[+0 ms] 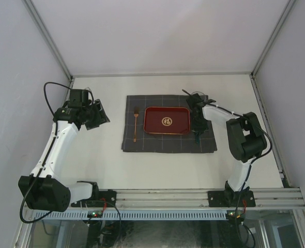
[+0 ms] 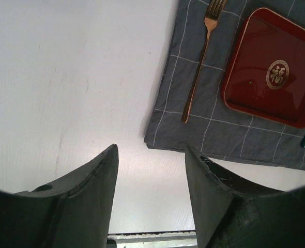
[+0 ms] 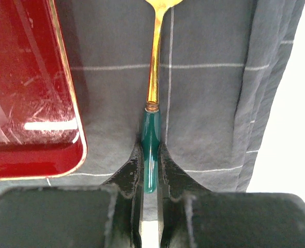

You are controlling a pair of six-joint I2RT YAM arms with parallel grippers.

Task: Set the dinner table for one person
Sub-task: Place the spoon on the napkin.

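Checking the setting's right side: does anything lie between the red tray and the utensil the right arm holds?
Nothing visible: the green-handled utensil, clamped by the right gripper, lies over bare grey cloth beside the red tray.

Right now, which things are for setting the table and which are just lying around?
For the job:
- dinner table
- checked cloth
- red tray
- fork
- green-handled gold utensil
- right hand, shut on its handle
- left hand, open and empty

Just there:
- metal rail along the near edge
- white walls
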